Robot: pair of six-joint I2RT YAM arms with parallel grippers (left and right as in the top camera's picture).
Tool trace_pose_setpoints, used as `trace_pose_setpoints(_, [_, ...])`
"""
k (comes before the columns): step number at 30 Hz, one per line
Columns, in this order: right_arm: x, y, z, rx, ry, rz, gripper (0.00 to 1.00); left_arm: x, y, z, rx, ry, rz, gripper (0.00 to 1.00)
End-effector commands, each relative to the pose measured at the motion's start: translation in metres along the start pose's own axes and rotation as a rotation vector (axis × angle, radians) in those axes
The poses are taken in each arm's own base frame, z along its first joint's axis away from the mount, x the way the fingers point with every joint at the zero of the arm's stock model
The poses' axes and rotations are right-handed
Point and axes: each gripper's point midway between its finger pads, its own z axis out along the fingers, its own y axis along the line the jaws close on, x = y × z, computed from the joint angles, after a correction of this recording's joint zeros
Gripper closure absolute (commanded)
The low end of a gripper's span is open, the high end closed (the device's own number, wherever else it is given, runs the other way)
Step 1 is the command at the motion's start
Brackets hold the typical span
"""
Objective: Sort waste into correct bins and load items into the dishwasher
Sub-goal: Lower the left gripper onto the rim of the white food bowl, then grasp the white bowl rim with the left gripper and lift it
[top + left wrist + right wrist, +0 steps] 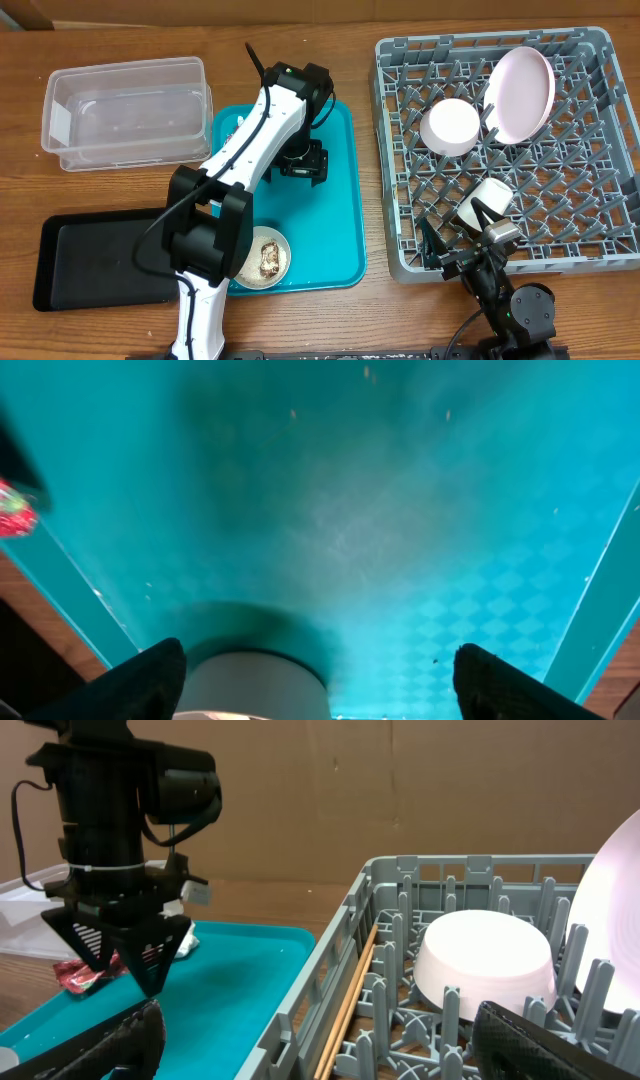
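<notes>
**Both grippers open, both empty**

I see the left gripper (300, 165) spread wide, holding nothing, just above the teal tray (340, 220) near the red wrapper (78, 976). The right gripper (458, 232) gapes empty at the rack (383, 150) edge. The plate (520, 95), bowl (450, 126), cup (487, 197) and chopsticks (350, 990) sit inside.

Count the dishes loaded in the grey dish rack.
3. A pink plate leans on edge toward the rack's far side, an upturned bowl sits left of it, and a small cup lies near the front. Others may be hidden.
</notes>
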Motion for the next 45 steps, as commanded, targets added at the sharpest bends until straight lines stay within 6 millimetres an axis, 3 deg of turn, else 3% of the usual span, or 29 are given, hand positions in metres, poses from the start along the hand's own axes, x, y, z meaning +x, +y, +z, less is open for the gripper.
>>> trace_pose_setpoints(1, [0.001,-0.001,0.0,0.004,-0.007,0.005,0.0,0.019,-0.008,0.011,0.017,0.065,-0.048,0.15])
trace_pose_setpoints(6, [0.001,-0.001,0.0,0.004,-0.007,0.005,0.0,0.033,-0.005,0.031,-0.033,0.108,-0.087,0.17])
trace_pose_setpoints(12, [0.001,-0.001,0.0,0.004,-0.007,0.005,0.0,0.03,0.001,0.03,-0.06,0.083,-0.101,0.24])
trace_pose_setpoints(17, [0.001,-0.001,0.0,0.004,-0.007,0.005,0.0,0.035,0.012,-0.006,-0.09,-0.017,-0.129,0.26])
trace_pose_setpoints(21, [0.001,-0.001,0.0,0.004,-0.007,0.005,0.0,0.055,0.016,-0.046,-0.05,-0.088,-0.157,0.18])
trace_pose_setpoints(24, [0.001,-0.001,0.0,0.004,-0.007,0.005,0.0,0.066,0.02,-0.056,-0.048,-0.132,-0.164,0.09])
trace_pose_setpoints(28, [0.001,-0.001,0.0,0.004,-0.007,0.005,0.0,0.089,0.026,-0.023,-0.06,-0.047,-0.197,0.1])
trace_pose_setpoints(32, [0.001,-0.001,0.0,0.004,-0.007,0.005,0.0,0.119,0.021,0.028,-0.037,0.095,-0.192,0.22])
trace_pose_setpoints(35, [0.001,-0.001,0.0,0.004,-0.007,0.005,0.0,0.131,0.019,0.051,-0.051,0.116,-0.184,0.25])
trace_pose_setpoints(40, [0.001,-0.001,0.0,0.004,-0.007,0.005,0.0,0.126,0.016,0.062,-0.098,0.047,-0.161,0.2])
trace_pose_setpoints(45, [0.001,-0.001,0.0,0.004,-0.007,0.005,0.0,0.109,0.013,0.068,-0.083,-0.029,-0.159,0.21])
